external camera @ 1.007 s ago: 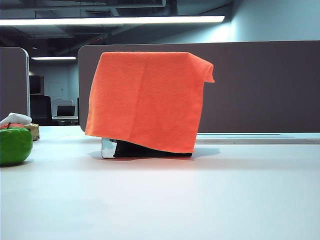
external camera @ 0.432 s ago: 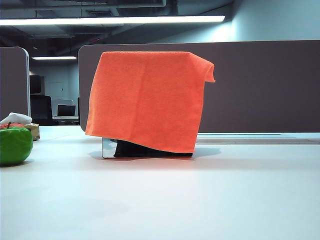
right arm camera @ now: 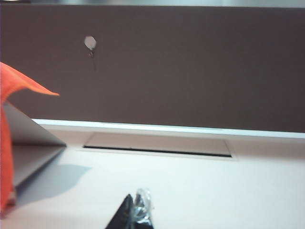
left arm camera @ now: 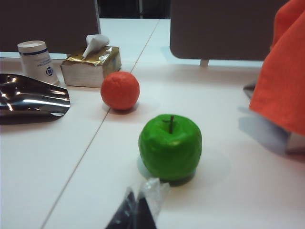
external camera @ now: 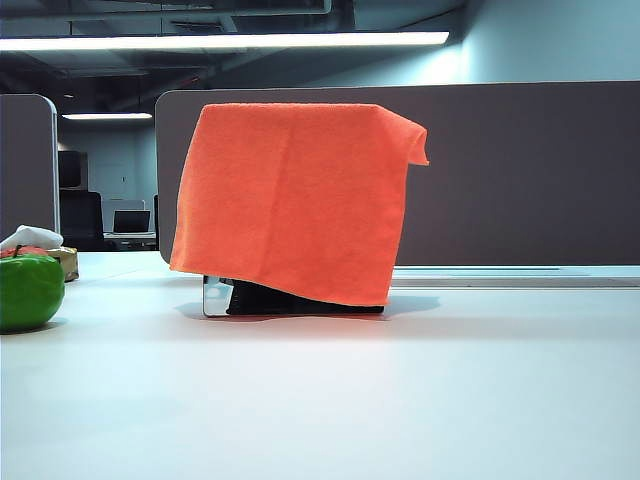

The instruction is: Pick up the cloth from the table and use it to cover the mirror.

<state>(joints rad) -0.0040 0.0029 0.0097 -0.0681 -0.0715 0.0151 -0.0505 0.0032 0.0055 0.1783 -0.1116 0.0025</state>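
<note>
Exterior view: the cloth (external camera: 290, 200) hangs draped over the mirror (external camera: 215, 296), hiding all but one lower corner of the pane and the dark stand base (external camera: 300, 300). Both stand on the table (external camera: 400, 400) in front of the partition panel (external camera: 520, 170). A green apple (external camera: 28, 290) sits at the table's left edge. Neither of my grippers appears here.

Left wrist view: my left gripper (left arm camera: 138, 212) is clenched, tips together, holding nothing (clear wrap on the tips). The apple sits just ahead of it, an orange ball (left arm camera: 120, 90) farther out, then a tissue box (left arm camera: 90, 67) and a paper cup (left arm camera: 38, 61). The cloth hangs well off to one side.

Right wrist view: my right gripper (right arm camera: 133, 214) is clenched and empty, high over the table. The cloth's corner and the mirror's back lie off to one side, apart from it.
</note>
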